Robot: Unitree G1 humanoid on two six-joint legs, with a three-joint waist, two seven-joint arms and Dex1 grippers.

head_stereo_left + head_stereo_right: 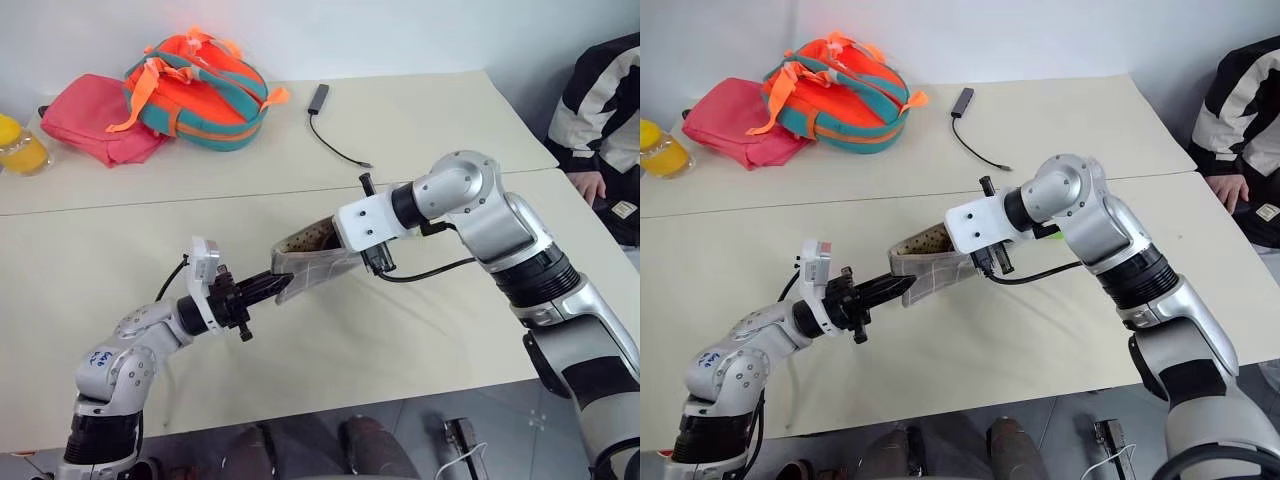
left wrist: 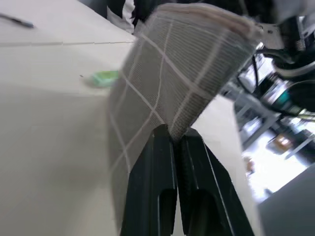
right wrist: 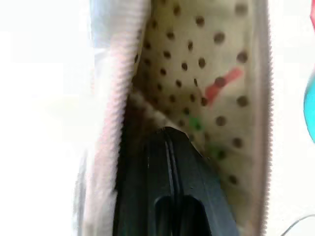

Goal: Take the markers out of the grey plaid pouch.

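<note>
Pouch (image 1: pixel 312 262) held off the table (image 1: pixel 400 340), between the two arms, near mid-table. Flat grey fabric with thin white grid lines; in the left wrist view the weave and grid squares read clearly, the fabric folded over at one end. Mouth open, facing up and back; lining cream with dark dots, zipper teeth along both edges.

Left gripper (image 1: pixel 272 286): fingers pressed together, pinching the pouch's left end edge, pointing roughly level toward the right arm.

Right gripper (image 3: pixel 167 135): fingers closed against each other, tips inside the pouch mouth, angled downward. Whether they pinch anything cannot be told.

Inside, against the lining: a red streak (image 3: pixel 222 86) and a small green patch (image 3: pixel 196 123), both blurred.

Green marker (image 2: pixel 104 77) lies on the table beyond the pouch.
</note>
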